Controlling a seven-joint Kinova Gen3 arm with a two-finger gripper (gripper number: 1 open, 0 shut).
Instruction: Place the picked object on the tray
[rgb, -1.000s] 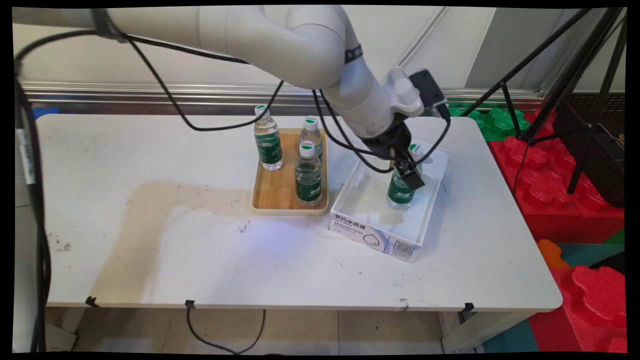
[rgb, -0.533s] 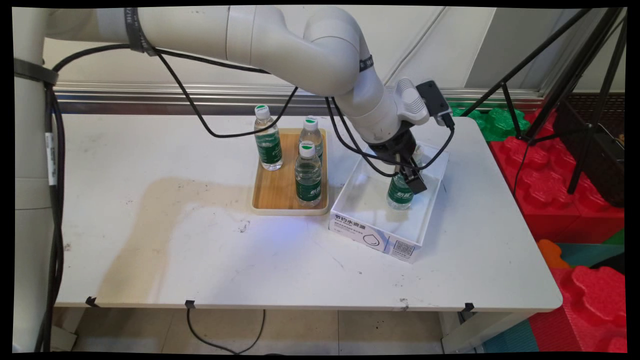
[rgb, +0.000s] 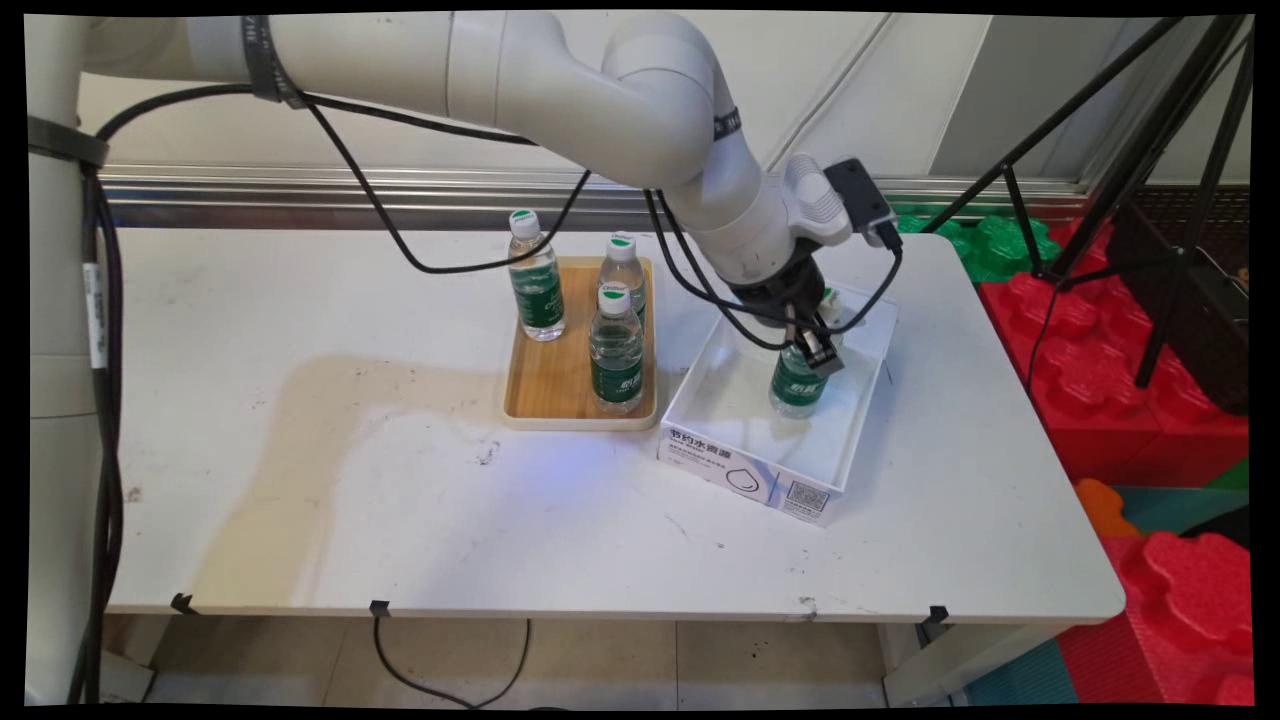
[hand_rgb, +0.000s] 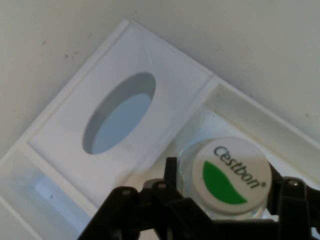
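Gripper (rgb: 812, 348): closed on bottle (rgb: 797, 385) neck, below white-green cap (hand_rgb: 231, 175)
Bottle: upright inside white box (rgb: 770, 478), toward its right side
Box: on table (rgb: 400, 500), just right of wooden tray (rgb: 560, 385)
Tray: holds three upright bottles (rgb: 616, 350)
Hand view: oval hole (hand_rgb: 119, 113) in box panel beside cap

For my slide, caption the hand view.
Gripper jaws around a white-capped Cestbon bottle standing in a white box.
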